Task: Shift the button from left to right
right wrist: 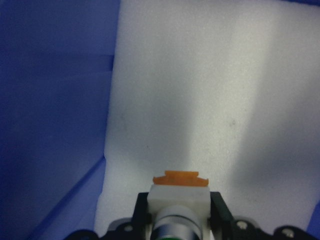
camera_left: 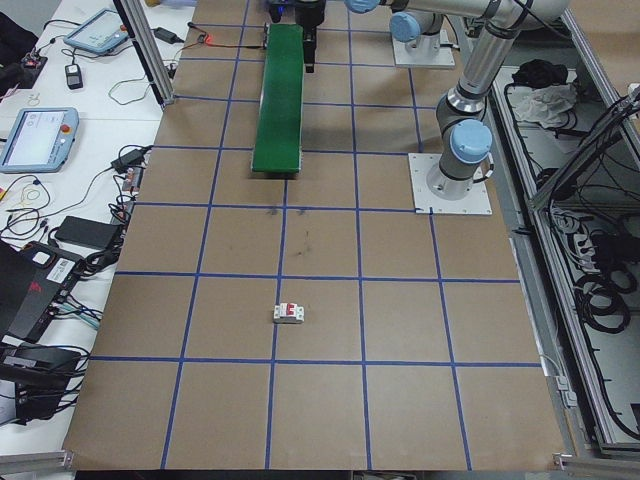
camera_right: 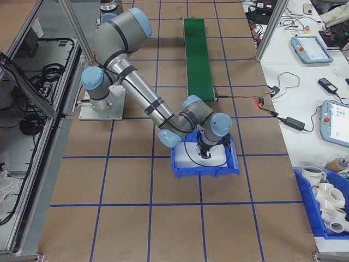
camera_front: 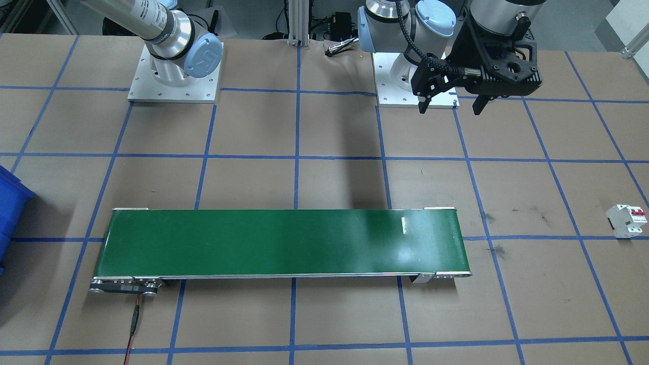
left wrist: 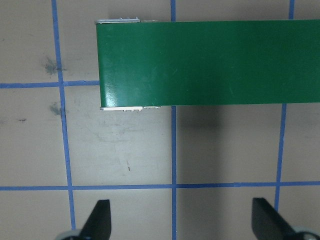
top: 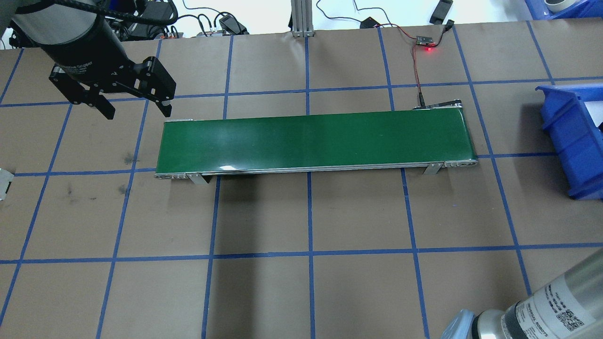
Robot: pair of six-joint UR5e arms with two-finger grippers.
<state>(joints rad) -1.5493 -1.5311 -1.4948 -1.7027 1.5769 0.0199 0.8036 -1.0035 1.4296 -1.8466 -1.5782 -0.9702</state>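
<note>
The button sits between the jaws of the right gripper, which are clamped on the sides of its white body. Its orange base points forward and its round cap is nearest the wrist camera. It hangs low inside the blue bin, just above the white foam pad that lines the bin floor. The frames do not show whether it already touches the pad. In the right side view the right arm folds down into the bin, well beyond the belt's right end.

That posture suits a delivery. The bin stands at the robot's right end of the surface, so the button appears to be at its destination and held close to the pad so that it can drop softly and not tip or bounce. Gripping the flat sides of the square body gives the jaws a steady hold, which the round cap would not.

The left gripper hovers above the surface just off the belt's left end, jaws spread wide and holding nothing. The belt is bare. The breaker with red toggles lies well beyond the belt's left end, untouched.

What seems left is to lower the last bit, release, and lift the jaws straight up without catching the orange base.
</note>
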